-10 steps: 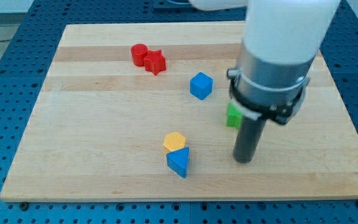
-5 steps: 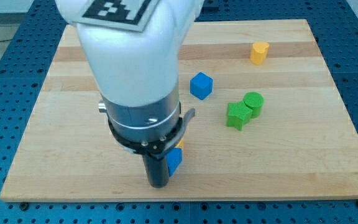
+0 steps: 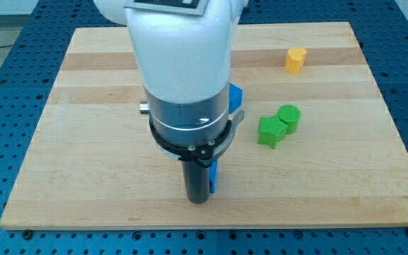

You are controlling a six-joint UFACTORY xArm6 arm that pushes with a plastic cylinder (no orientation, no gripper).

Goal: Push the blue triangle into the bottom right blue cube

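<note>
My tip (image 3: 197, 200) rests on the board near the view's bottom centre. The blue triangle (image 3: 212, 178) is mostly hidden behind the rod; only a sliver shows at the rod's right side, touching it. The blue cube (image 3: 235, 97) sits higher up, mostly hidden by the arm, with only its right edge showing. It lies above and slightly right of the tip.
A green star-shaped block (image 3: 268, 131) and a green cylinder (image 3: 288, 117) touch each other right of centre. A yellow block (image 3: 296, 59) stands at the upper right. The arm's white body hides the board's upper middle.
The rod has moved right along the bottom of the board, carrying the blue triangle with it. The arm now covers most of the blue cube. The green and yellow blocks have not moved.
</note>
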